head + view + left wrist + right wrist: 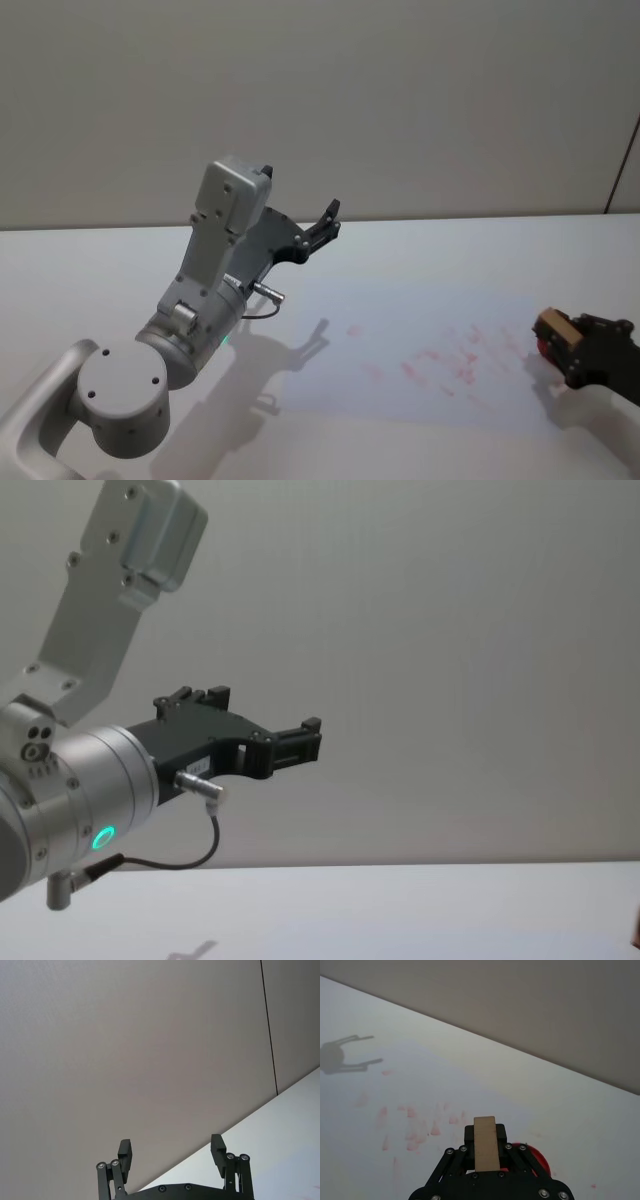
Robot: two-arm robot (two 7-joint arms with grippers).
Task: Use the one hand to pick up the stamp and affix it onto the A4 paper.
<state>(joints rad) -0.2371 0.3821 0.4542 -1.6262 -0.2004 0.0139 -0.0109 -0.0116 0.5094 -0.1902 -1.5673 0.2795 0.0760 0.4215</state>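
Two grippers here, doing very different things. Over at the right edge of the head view, a bit below the middle, the right gripper (pixel 562 345) has its short boxy fingers pinched on the stamp (pixel 554 328), a little light-brown wooden block. In the right wrist view that stamp (pixel 485 1143) sticks out from between the black fingers (pixel 468 1135), with a bit of red showing just beside and under it. It sits low over the right end of the A4 paper (pixel 420 350); can't tell if it's actually touching. The sheet lies flat on the white table (pixel 120 260) and has faint red marks (pixel 440 365) scattered across its right half.

Meanwhile the left gripper (pixel 322 226) hangs in the air above the table, left of centre in the head view, fingers spread wide with nothing between them.
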